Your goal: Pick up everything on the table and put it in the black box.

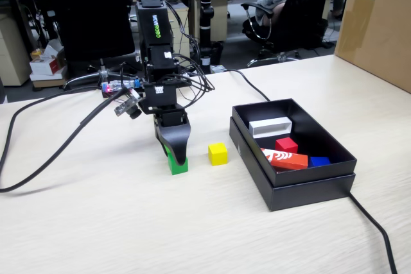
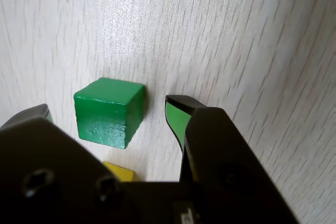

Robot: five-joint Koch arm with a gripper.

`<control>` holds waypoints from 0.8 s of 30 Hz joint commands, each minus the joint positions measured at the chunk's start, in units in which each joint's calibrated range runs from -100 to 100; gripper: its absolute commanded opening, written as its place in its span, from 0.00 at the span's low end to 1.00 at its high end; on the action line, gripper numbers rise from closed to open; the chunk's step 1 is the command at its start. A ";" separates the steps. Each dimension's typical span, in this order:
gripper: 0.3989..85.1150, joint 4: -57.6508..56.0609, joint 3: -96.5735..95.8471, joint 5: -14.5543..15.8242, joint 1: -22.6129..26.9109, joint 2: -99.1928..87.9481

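Two jaws apart, hand (image 2: pixel 113 116) straddling green cube (image 2: pixel 109 110)

Green cube (image 2: pixel 109 110) sits flat on the table (image 1: pixel 96 222) between the fingers (image 2: pixel 178 119), which stand apart either side of it, neither clearly touching. Yellow cube (image 1: pixel 218 153) is on the table just beside the fingers, box side. Red cube (image 1: pixel 286 145) lies in the black box (image 1: pixel 302 187), well apart from them.

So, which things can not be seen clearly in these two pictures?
- Green cube: fixed view, upper part covered by the gripper.
- Yellow cube: wrist view, mostly behind the gripper body.
- One fingertip: wrist view, mostly hidden behind the gripper body.
- Blue block in the black box: fixed view, partly behind the wall.
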 commanded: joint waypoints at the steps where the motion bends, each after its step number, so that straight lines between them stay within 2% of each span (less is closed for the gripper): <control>1: 0.49 1.56 1.42 -0.63 0.05 -0.68; 5: 0.47 3.02 0.42 -1.37 0.05 -0.45; 8: 0.34 5.53 -0.03 -1.61 -0.24 -0.45; 13: 0.32 5.62 -0.03 -1.76 -0.24 0.01; 17: 0.14 5.70 0.24 -1.47 -0.20 -0.11; 21: 0.06 5.70 0.33 -1.12 -0.05 -0.45; 24: 0.05 5.62 0.15 -1.07 0.05 -1.37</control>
